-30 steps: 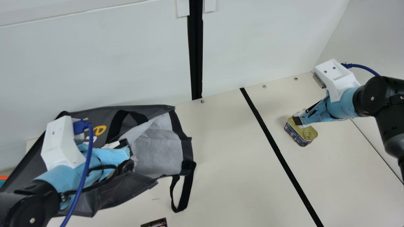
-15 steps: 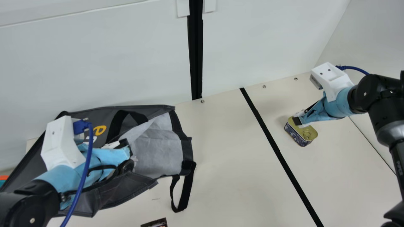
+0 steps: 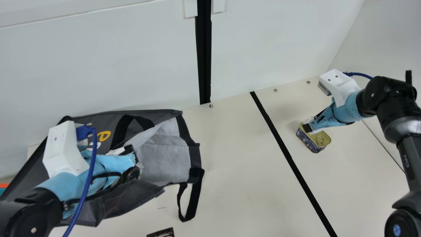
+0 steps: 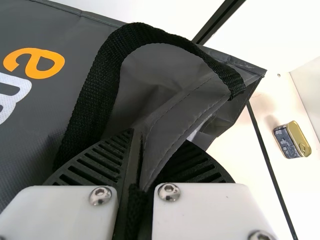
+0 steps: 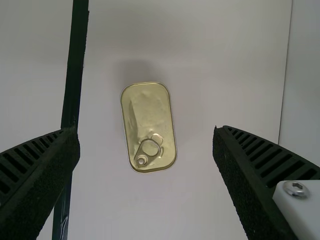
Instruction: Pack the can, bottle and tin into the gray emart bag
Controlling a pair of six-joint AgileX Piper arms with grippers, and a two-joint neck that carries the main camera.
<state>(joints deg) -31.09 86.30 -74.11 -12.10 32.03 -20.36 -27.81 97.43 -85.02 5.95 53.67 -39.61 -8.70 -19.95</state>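
Tin: flat, rectangular with rounded corners, gold metal lid with a ring pull, dark blue patterned side. It lies lid up on the cream table, at the robot's right of the straight black line across the surface.

Right gripper, with black ribbed fingers and a light blue sleeve, is positioned over the end of the tin farther from the ring pull in the main view. In the right wrist view, the fingers of the right gripper stand wide apart, with the tin in line with the gap between them. Neither finger is in contact with the tin.

Left gripper, also black-fingered and sleeved in light blue, is located at the gray emart bag. In the left wrist view, the fingers of the left gripper are clamped on the dark edge fabric of the bag.

The bag lies across the robot's left side of the table, its mouth open toward the middle and its pale gray lining exposed. One black webbing handle extends onto the table; a second black webbing handle arches over the printed panel.

A dark printed item is partly visible at the near edge of the main view.
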